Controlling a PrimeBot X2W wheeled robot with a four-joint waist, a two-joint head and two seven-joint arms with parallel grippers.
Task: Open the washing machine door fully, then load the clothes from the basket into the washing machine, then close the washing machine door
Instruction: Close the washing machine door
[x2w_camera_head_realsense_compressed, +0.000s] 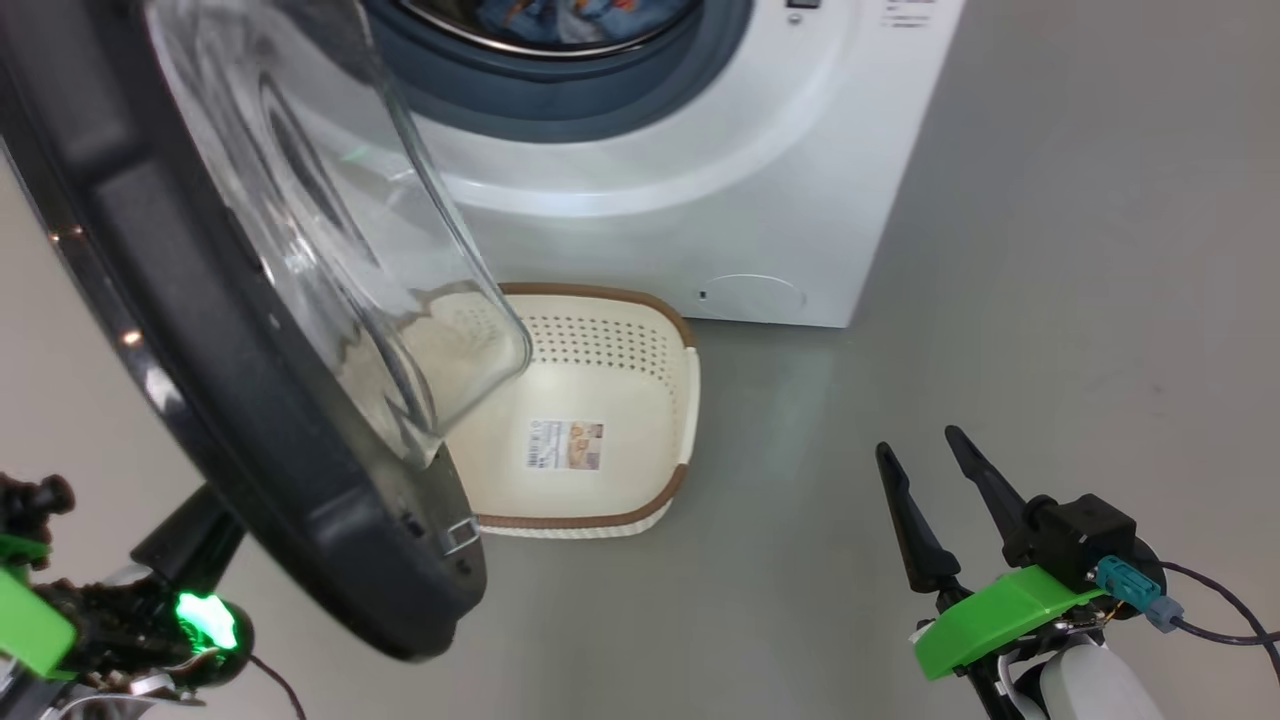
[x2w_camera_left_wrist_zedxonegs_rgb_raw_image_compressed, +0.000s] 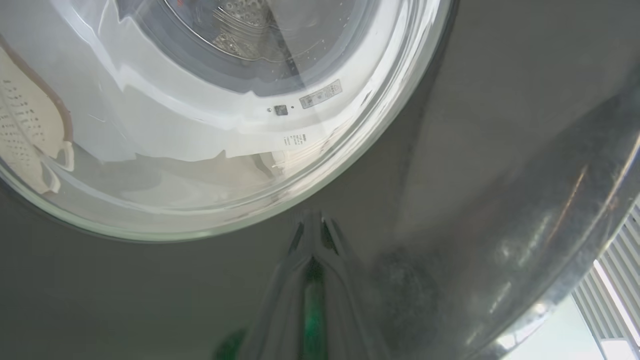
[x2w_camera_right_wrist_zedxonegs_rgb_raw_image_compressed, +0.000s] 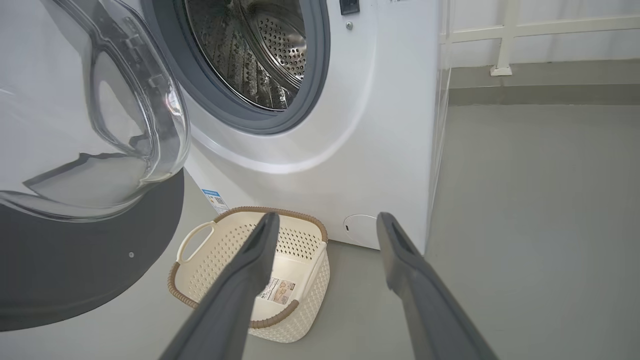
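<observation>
The floor (x2w_camera_head_realsense_compressed: 1080, 250) is grey and smooth, with a soft shine and a few faint marks. In the head view a pale reflection lies on it. In the right wrist view the floor runs back to a pale wall (x2w_camera_right_wrist_zedxonegs_rgb_raw_image_compressed: 570, 47). Along the bottom of this wall goes a grey band (x2w_camera_right_wrist_zedxonegs_rgb_raw_image_compressed: 545, 87), lighter above and darker below. Before the wall there is a white rail (x2w_camera_right_wrist_zedxonegs_rgb_raw_image_compressed: 575, 23) and a white post (x2w_camera_right_wrist_zedxonegs_rgb_raw_image_compressed: 506, 35), whose small foot rests on the band. In the lower right corner of the left wrist view white slats (x2w_camera_left_wrist_zedxonegs_rgb_raw_image_compressed: 617, 245) show, with bright light beside them. The light in the room is even, without hard shadows.
</observation>
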